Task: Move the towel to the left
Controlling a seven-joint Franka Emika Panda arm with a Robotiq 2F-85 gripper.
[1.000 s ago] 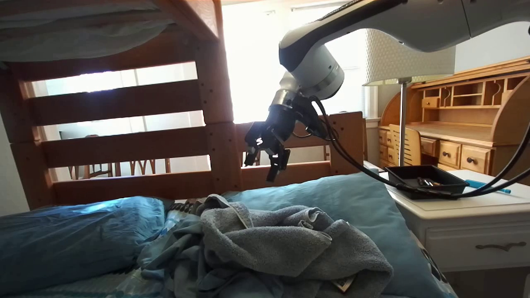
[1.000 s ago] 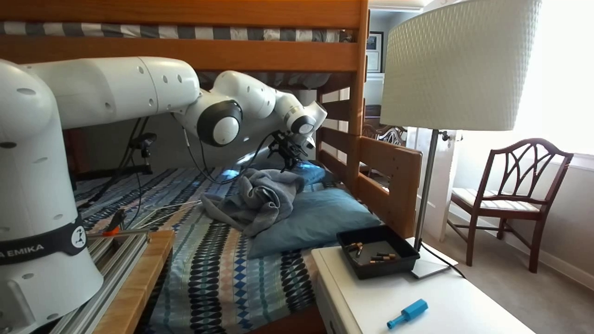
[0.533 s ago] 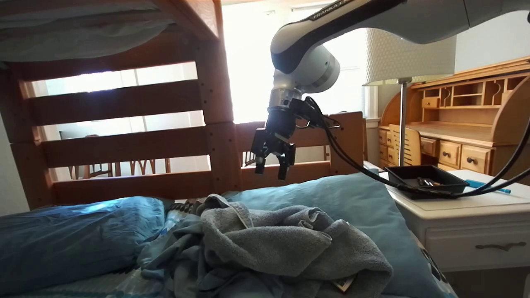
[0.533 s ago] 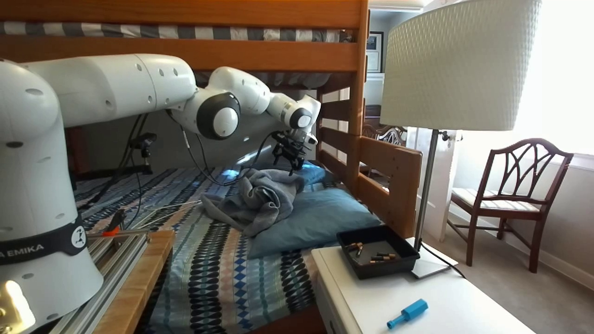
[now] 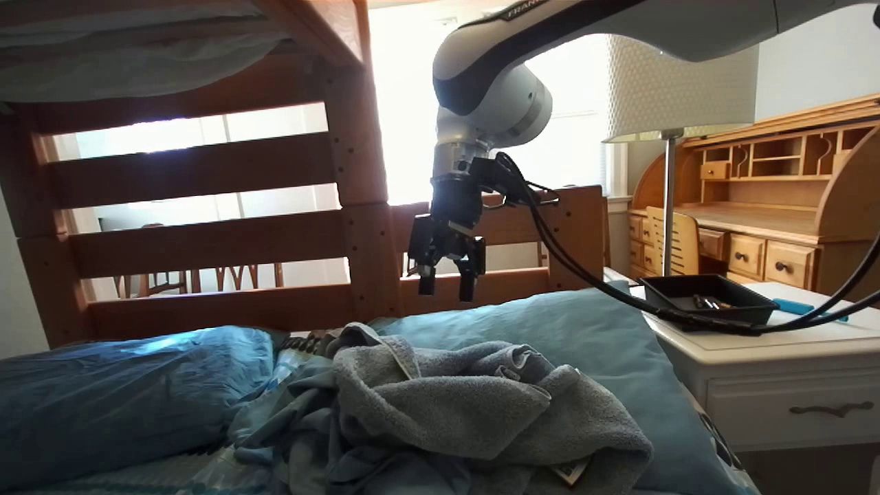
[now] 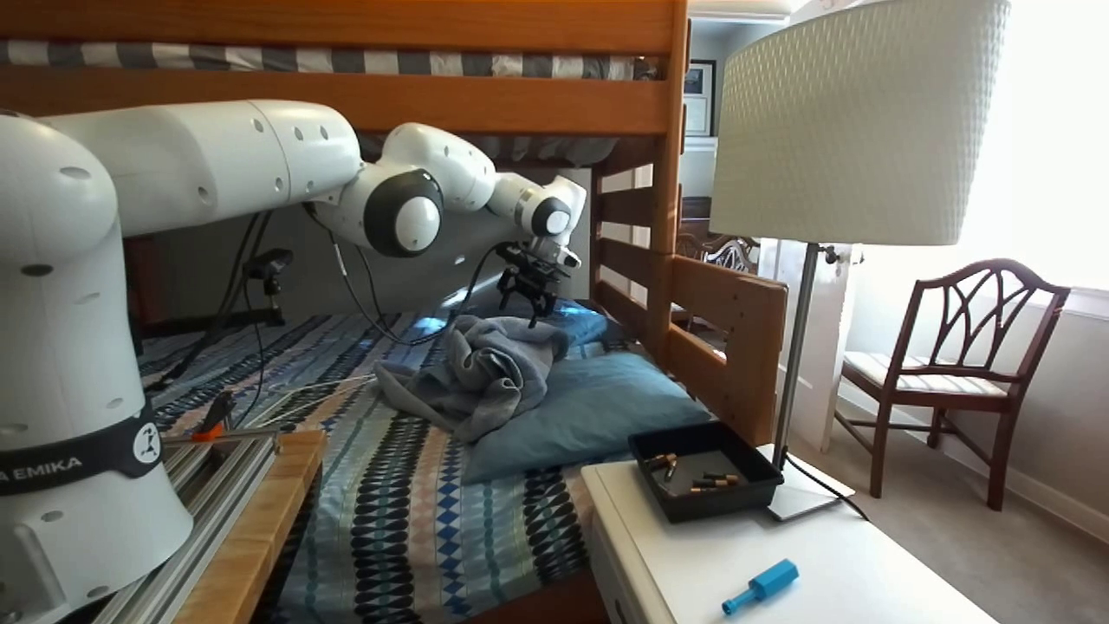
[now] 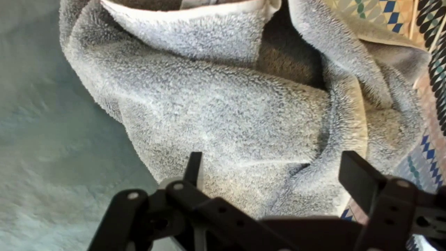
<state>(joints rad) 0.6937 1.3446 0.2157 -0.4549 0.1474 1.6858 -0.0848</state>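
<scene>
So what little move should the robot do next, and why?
Probably lower the black two-fingered gripper a little: it's open, holding nothing, above the rumpled, fluffy grey towel, and in the wrist view cloth shows through the gap between the gripper's fingertips.

A patterned sheet [image 6: 416, 520] covers the bed [image 6: 755, 364]. On it lie 2 blue pillows [image 6: 598, 407] and a rumpled grey towel [image 6: 511, 355], partly over 1 pillow.
</scene>
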